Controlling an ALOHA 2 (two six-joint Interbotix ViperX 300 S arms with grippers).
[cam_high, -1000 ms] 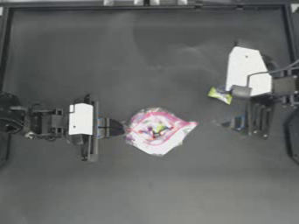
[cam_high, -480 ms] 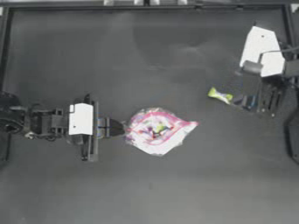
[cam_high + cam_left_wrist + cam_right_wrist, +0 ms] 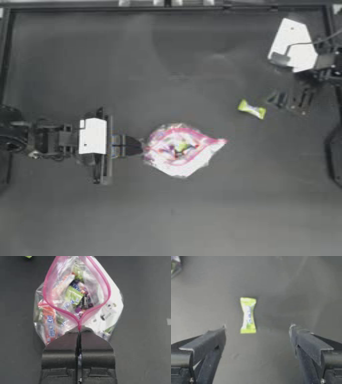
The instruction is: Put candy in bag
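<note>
Left pincer [image 3: 79,331] was clamped tight on the near corner of the bag's pink-red zip strip, jaws pressed together with only the strip between them. It sat at the left-middle of the desk [image 3: 167,215], arm reaching in from the left, pincer tip touching the bag's left edge.

The bag [image 3: 179,150], a small clear zip bag, lay near the centre of the desk. Its mouth gaped in a teardrop loop beyond the pincer; mixed colourful sweets showed through the plastic, among them orange, green and purple wrappers.

Right pincer [image 3: 258,328] was spread wide, jaws well apart and gripping nothing. It stood at the right side of the desk, toward the far edge, arm coming in from the right.

The candy [image 3: 251,109], a yellow-green wrapped sweet with twisted ends, lay flat on the bare desk just left of the right pincer's tips and touching neither jaw. It lay to the right of the bag and farther back, apart from it and outside it.
</note>
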